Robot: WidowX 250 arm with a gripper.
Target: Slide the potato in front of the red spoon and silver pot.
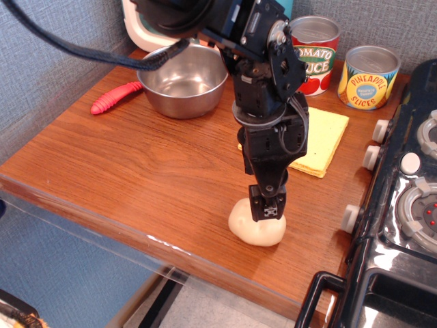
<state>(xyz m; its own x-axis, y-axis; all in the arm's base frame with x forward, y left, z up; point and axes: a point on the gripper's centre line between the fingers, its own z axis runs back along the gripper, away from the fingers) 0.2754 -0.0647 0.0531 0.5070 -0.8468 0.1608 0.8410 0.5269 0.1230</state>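
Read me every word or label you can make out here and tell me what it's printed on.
"OMATO" over "UCE": tomato sauce can, first letters hidden behind the arm.
"PINEAPPLE SLICES": yellow can.
Small print in the blue patch between those two words on the yellow can: too small to read.
No other text is readable.

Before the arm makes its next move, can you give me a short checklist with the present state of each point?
1. Tool is over the potato: ok, its tip overlaps the potato's top from this view.
2. Tool closed on the potato: cannot tell, the jaws are too small to read.
3. Potato is in front of the red spoon and silver pot: ok, it lies near the table's front edge, a little to the pot's right.
4. Wood between potato and pot is bare: ok.
5. Yellow sponge cloth is off that path: ok, it lies behind the potato.
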